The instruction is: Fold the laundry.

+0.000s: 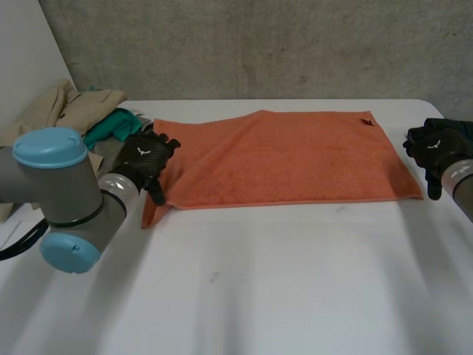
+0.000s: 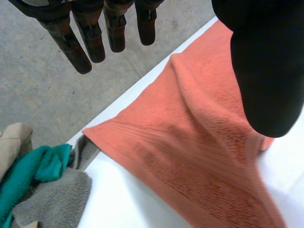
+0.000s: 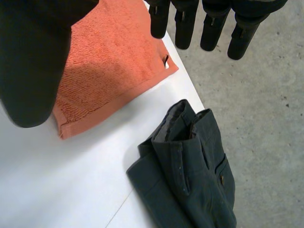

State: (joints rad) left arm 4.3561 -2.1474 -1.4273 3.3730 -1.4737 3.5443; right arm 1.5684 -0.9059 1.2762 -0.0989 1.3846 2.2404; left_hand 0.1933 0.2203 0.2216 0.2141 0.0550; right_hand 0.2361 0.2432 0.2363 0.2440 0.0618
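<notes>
An orange towel (image 1: 281,159) lies folded in a long band across the back of the white table (image 1: 259,281). My left hand (image 1: 144,159) is at its left end, open, fingers straight. In the left wrist view the thumb (image 2: 268,61) hangs over the towel (image 2: 199,156), where a raised ridge runs toward its near left corner. That corner sticks out past the front edge. My right hand (image 1: 436,148) is just off the towel's right end, open too. Its thumb (image 3: 28,57) is over the towel's right end (image 3: 109,61), which has a small tag at the far corner.
A pile of clothes (image 1: 74,111) sits at the back left: beige, teal (image 2: 33,166) and grey (image 2: 52,199) pieces, close to the towel's left edge. Dark folded trousers (image 3: 190,175) lie at the table's right edge, beside my right hand. A concrete wall stands behind.
</notes>
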